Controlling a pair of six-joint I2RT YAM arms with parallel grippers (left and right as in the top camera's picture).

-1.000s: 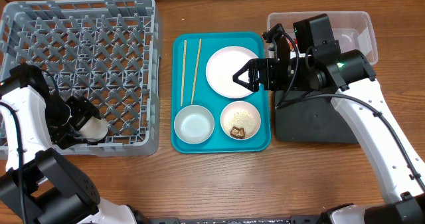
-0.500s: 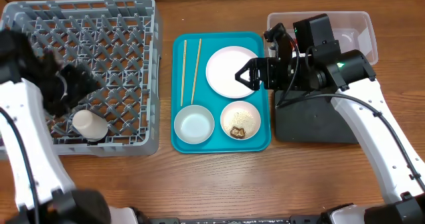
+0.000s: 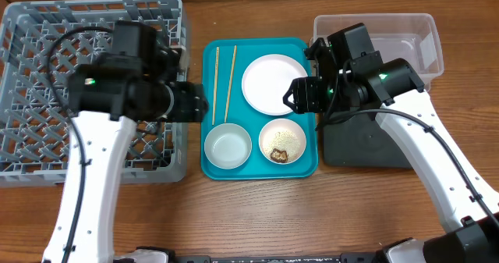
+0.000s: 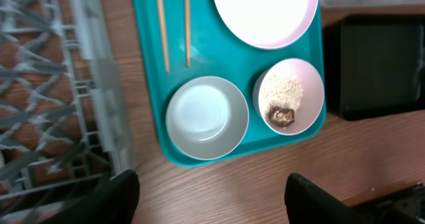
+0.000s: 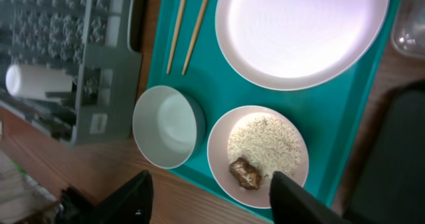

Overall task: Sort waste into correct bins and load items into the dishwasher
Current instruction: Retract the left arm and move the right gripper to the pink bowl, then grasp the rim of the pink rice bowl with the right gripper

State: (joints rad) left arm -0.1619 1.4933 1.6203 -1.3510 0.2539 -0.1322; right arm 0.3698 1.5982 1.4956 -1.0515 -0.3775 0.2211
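Both are hovering spread: left hand (image 4: 212,187) with steel-grey bowl (image 4: 207,117) just ahead, right hand (image 5: 211,184) with pinkish-white bowl (image 5: 257,154) just ahead.

Table (image 3: 249,208), rack (image 3: 78,13), teal tray (image 3: 257,169), tub (image 3: 421,37), likely bin (image 3: 366,142)

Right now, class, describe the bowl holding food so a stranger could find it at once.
Start at the teal rectangular tray between the large grey plastic dish rack and the shallow black tray. In the overhead view, the small pinkish-white bowl sits in its lower right corner, below the round white plate. Unlike the empty steel-grey bowl beside it, it holds white rice and a brown morsel.
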